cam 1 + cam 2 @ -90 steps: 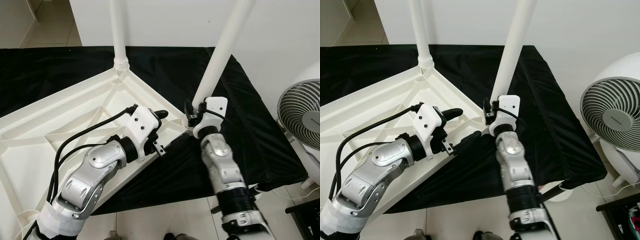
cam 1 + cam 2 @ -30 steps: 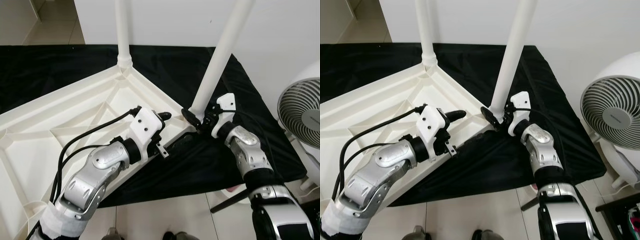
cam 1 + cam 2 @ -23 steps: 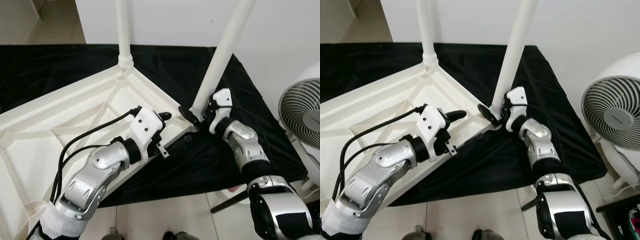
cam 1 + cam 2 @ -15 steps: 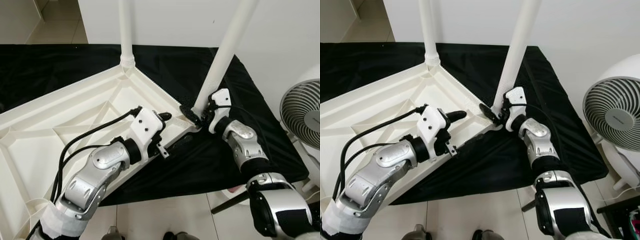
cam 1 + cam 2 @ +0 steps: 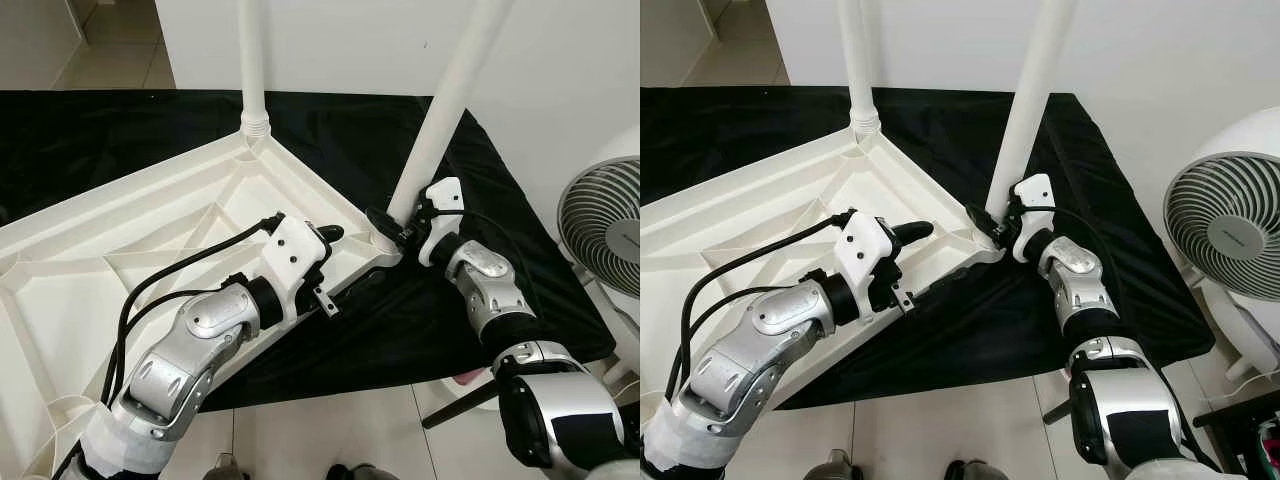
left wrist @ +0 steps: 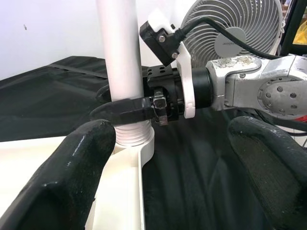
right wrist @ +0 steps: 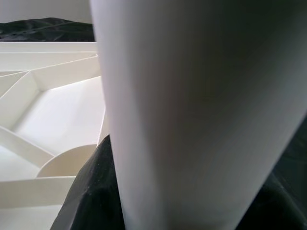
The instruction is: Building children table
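Note:
A white children's table top [image 5: 120, 230] lies upside down on a black cloth [image 5: 100, 130]. Two white legs stand up from its corners, a far one [image 5: 252, 60] and a near right one [image 5: 445, 110]. My right gripper [image 5: 392, 222] is shut around the base of the near right leg, one black finger [image 6: 124, 110] crossing its front just above the socket. My left gripper [image 5: 345, 258] is open and straddles the top's near rim, one finger [image 5: 328, 233] over the underside and the other over the cloth. The leg [image 7: 192, 120] is pressed close against the right wrist camera.
A white standing fan [image 5: 600, 230] is at the right, close to the cloth's corner. A white wall runs behind the legs. Tiled floor [image 5: 330, 430] shows at the near edge below the cloth.
My right wrist has swung from under the leg's base round to its right side, staying on the leg. The left arm has held still. The view shifted slightly.

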Available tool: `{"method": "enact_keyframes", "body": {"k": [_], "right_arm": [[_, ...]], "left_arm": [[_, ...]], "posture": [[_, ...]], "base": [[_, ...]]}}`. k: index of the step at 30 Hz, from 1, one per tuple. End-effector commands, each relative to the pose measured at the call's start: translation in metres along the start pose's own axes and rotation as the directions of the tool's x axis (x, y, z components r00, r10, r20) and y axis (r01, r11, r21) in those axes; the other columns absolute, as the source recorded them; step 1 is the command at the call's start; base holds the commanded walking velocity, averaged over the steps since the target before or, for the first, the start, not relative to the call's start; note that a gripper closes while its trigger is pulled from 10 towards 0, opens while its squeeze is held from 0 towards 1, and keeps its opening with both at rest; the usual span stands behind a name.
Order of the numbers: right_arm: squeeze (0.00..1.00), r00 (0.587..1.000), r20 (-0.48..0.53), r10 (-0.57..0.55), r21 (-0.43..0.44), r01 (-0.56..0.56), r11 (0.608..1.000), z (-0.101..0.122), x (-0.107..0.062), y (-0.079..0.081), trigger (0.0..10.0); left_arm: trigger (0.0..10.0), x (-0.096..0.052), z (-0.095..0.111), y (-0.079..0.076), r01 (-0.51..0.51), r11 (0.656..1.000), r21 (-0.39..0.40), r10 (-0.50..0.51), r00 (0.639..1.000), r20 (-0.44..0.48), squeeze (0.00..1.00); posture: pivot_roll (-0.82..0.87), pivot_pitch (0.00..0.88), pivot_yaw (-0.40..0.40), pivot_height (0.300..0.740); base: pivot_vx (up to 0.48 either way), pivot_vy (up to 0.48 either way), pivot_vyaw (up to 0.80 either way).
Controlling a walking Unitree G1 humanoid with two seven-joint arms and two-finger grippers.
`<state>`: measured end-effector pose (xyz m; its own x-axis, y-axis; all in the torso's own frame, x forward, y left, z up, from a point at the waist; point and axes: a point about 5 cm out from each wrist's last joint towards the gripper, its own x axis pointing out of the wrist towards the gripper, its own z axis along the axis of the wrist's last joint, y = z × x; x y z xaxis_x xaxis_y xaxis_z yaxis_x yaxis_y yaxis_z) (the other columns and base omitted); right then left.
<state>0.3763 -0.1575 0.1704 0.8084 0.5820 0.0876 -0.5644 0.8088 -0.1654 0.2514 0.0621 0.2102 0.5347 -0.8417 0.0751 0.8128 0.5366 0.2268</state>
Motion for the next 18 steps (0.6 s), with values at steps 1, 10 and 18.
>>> {"method": "enact_keyframes", "body": {"k": [1, 10, 18], "right_arm": [[0.00, 0.997, -0.077, -0.030, 0.033, 0.032, 0.999, -0.019, -0.004, 0.006, 10.0], [0.00, 0.980, -0.074, -0.187, 0.060, 0.192, 0.980, -0.022, -0.003, 0.014, 10.0], [0.00, 0.897, -0.090, -0.432, 0.103, 0.440, 0.892, -0.023, -0.006, 0.023, 10.0]], "left_arm": [[10.0, 0.002, 0.000, -0.005, 0.048, 0.999, -0.002, -0.048, 0.999, -0.003, 0.00], [10.0, 0.001, -0.001, -0.006, 0.052, 0.999, -0.007, -0.052, 0.999, -0.006, 0.00], [10.0, 0.001, -0.002, -0.007, 0.054, 0.998, -0.013, -0.054, 0.999, -0.005, 0.00]], "posture": [[0.18, 0.097, -0.035, 0.740], [0.18, 0.100, -0.040, 0.740], [0.17, 0.102, -0.043, 0.740]], "base": [[0.000, 0.000, 0.00], [0.000, 0.000, 0.00], [0.000, 0.000, 0.00]]}}
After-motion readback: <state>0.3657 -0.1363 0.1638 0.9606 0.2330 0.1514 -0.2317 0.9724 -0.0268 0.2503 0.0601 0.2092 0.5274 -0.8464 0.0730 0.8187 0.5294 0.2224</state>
